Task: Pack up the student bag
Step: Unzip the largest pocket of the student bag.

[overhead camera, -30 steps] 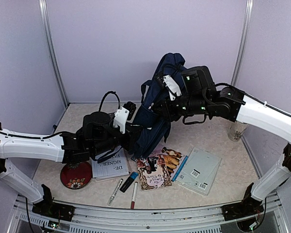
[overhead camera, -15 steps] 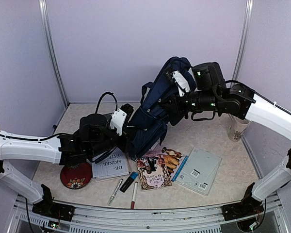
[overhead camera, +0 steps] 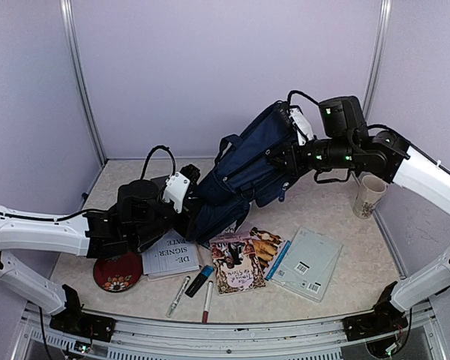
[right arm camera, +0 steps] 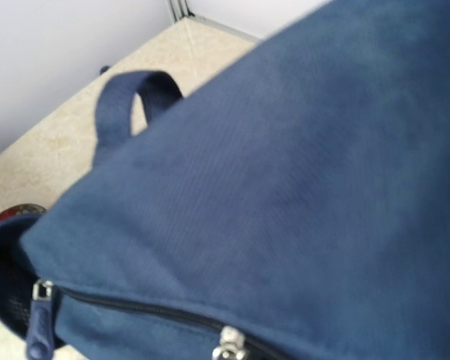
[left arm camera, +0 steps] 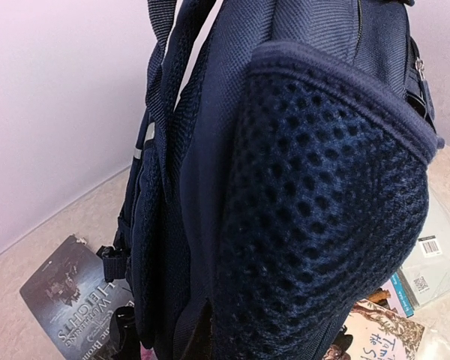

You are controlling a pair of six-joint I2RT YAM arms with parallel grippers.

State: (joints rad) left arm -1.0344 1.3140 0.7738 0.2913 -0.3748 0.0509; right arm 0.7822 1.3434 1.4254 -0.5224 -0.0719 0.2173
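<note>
R pincer point(overhead camera: 289, 153) looks clamped on top of large navy-blue fabric backpack point(overhead camera: 244, 169), long axis slanting down-left to L pincer point(overhead camera: 189, 216), whose grip can't be told.

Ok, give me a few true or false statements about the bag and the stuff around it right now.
1. The student bag lies flat on the table. False: it is raised, slanting up to the right.
2. The cup stands upright at the right. True.
3. The markers are inside the bag. False: they lie on the table near the front edge.
4. A mesh pocket shows in the left wrist view. True.
</note>
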